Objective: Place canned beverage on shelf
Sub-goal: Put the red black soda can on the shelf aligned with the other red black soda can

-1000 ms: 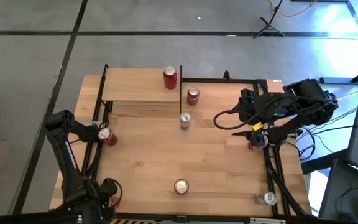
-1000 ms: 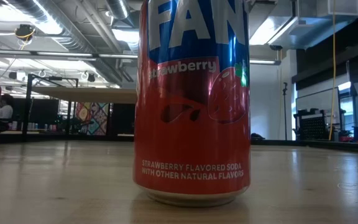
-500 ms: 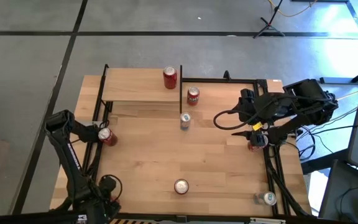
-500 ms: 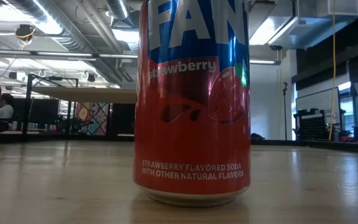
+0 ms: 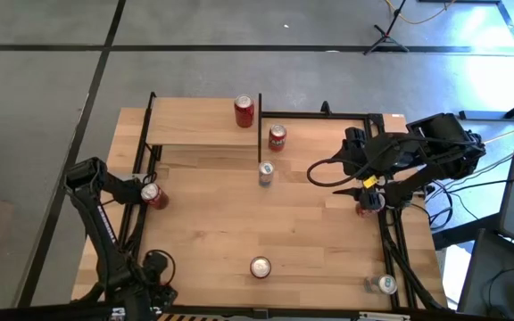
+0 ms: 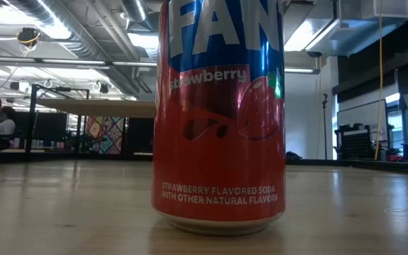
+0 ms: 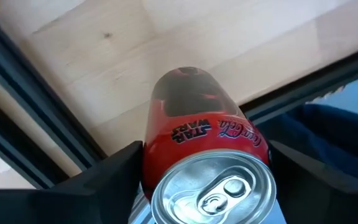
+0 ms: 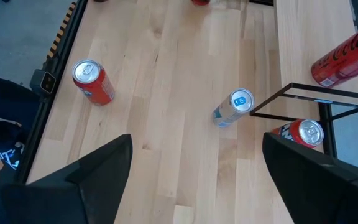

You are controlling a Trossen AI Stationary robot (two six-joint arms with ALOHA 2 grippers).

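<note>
Closing my left gripper (image 7: 204,180) around a red cola can (image 7: 197,134) is the step in hand: the can stands upright between my two fingers (image 7: 104,180) at the table's left edge, and the pads sit close to its sides, though I cannot tell if they press it yet. From above, that can (image 5: 153,194) is beside the black frame rail, well short of the shelf (image 5: 199,120) at the far left of the table (image 5: 319,250), where another red can (image 5: 244,111) already stands. To do this well, I judge I should squeeze evenly at mid-height, lift straight up clear of the rail, then carry it level to a bare part of the board. My right gripper (image 8: 194,180) waits open above the table's right side, holding nothing.
</note>
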